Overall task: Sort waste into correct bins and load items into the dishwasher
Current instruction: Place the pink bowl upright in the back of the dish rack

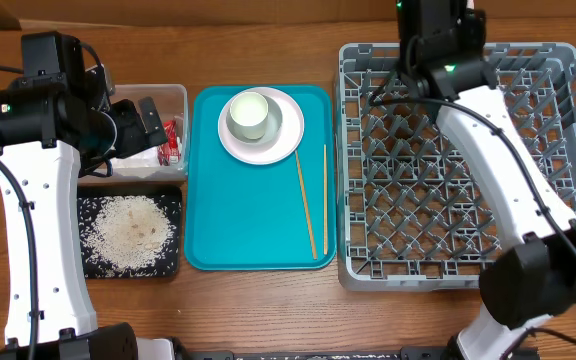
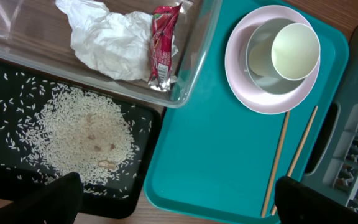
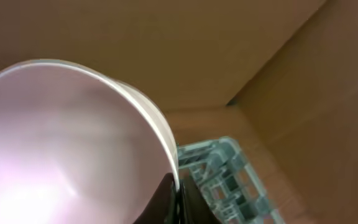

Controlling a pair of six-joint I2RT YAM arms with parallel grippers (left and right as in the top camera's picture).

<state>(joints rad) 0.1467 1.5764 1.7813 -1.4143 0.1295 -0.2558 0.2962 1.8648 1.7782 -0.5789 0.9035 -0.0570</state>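
Observation:
My left gripper (image 2: 185, 205) is open and empty, above the clear tub (image 1: 175, 93) and the black tray (image 1: 173, 195). The tub holds the crumpled napkin (image 2: 107, 40) and the red wrapper (image 2: 162, 43). The rice (image 2: 82, 134) lies in the black tray. The pink-white plate (image 2: 241, 87) on the teal tray (image 1: 248, 220) carries a grey bowl (image 2: 260, 59) with the cup (image 2: 295, 51) in it. Two chopsticks (image 1: 308, 205) lie beside it. My right gripper (image 3: 176, 186) is shut on the rim of a pink bowl (image 3: 61, 143), tilted above the far side of the grey dish rack (image 1: 568, 150).
The right arm (image 1: 488, 130) stretches across the rack from the near right corner to the far edge. Cardboard walls stand behind the rack in the right wrist view. Bare wood shows along the table's near edge.

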